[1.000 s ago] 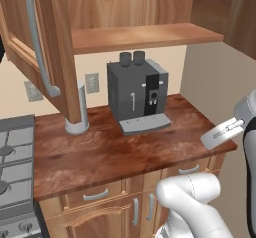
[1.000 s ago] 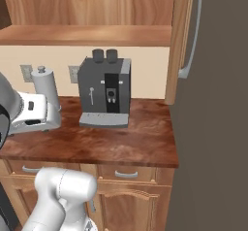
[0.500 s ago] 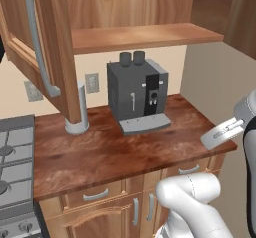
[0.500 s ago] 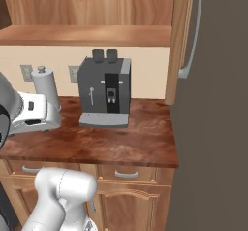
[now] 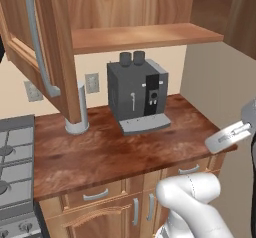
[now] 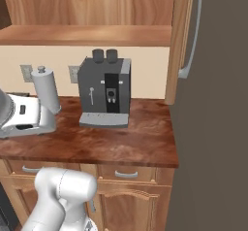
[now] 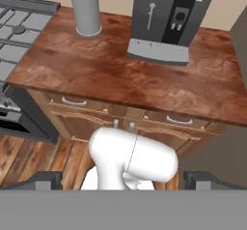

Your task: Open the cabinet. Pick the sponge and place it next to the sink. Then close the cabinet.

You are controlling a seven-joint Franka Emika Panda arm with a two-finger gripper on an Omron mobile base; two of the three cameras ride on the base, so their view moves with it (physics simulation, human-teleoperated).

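Two doors of the cabinet (image 5: 50, 57) open | my fingers (image 7: 41, 180) wide, empty | sponge unseen | approach shelf (image 5: 140, 34) level, clear of coffee machine (image 5: 136, 94)

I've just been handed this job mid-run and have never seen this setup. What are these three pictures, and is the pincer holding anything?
It is a white robot arm on a driving base in a rendered kitchen. Two pictures come from cameras on the base, behind the arm to its left and right. The third comes from a camera on the hand, looking down past the pincer, which is open and holds nothing. On the wooden counter stand a dark coffee machine and a grey paper towel holder; a stove sits beside it. The cabinet above has its doors open.
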